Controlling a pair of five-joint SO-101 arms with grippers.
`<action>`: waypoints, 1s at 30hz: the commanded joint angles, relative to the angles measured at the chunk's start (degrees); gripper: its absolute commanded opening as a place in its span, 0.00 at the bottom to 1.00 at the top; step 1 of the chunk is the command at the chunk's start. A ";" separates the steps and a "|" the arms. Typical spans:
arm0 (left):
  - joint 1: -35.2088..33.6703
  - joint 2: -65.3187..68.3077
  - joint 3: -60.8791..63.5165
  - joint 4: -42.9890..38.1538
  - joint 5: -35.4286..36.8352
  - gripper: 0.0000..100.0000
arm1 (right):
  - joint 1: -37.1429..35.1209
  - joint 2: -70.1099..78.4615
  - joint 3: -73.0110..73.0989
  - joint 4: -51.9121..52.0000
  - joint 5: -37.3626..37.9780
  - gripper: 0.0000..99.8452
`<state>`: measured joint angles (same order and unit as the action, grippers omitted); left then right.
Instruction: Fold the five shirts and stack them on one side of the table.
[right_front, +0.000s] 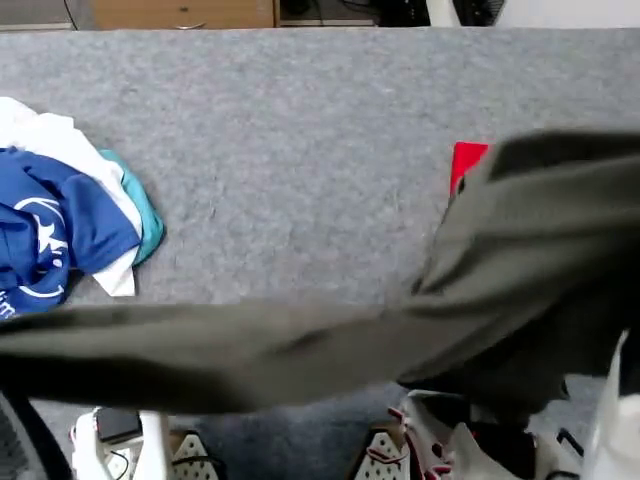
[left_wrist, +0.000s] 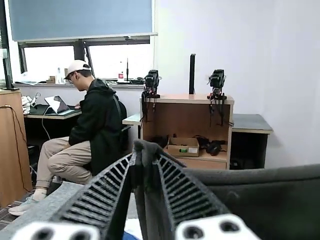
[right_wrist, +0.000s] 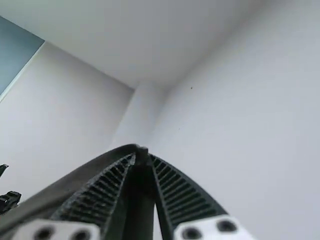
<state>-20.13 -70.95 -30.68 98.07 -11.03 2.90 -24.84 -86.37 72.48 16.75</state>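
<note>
- One dark olive-grey fabric shirt (right_front: 520, 230) is held up off the table, stretched wide across the near side of the high view. It is bunched thickest toward the right and thins to a band toward the left.
- The left gripper (left_wrist: 142, 149) has its two ribbed black jaws pressed together on a fold of this shirt (left_wrist: 260, 195), with cloth pinched at the tips.
- The right gripper (right_wrist: 140, 151) is likewise clamped on an edge of the same shirt (right_wrist: 65, 186), its jaws meeting at the tips and aimed up at the ceiling.
- Three more shirts lie in one loose heap at the table's left edge: one blue with white markings (right_front: 50, 225) on top, one white (right_front: 45, 135) under it, and one teal (right_front: 145, 215) peeking out beside them.
- One flat red item (right_front: 465, 160) lies on the right half, partly hidden behind the raised shirt; I cannot tell whether it is folded.
- All of this lies on one grey felt-covered table (right_front: 300, 130).
</note>
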 joint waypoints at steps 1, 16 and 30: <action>-0.35 -0.04 1.14 1.14 -0.97 0.02 | 0.84 -0.04 0.75 2.11 0.53 0.00; 1.41 16.13 51.16 -45.63 1.49 0.02 | 0.40 17.98 35.03 -15.47 0.00 0.00; 5.89 58.95 51.08 -96.35 1.49 0.02 | -4.35 52.18 42.68 -57.23 0.35 0.00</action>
<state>-14.68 -17.76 30.59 3.47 -9.98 -0.79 25.19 -37.76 18.51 16.57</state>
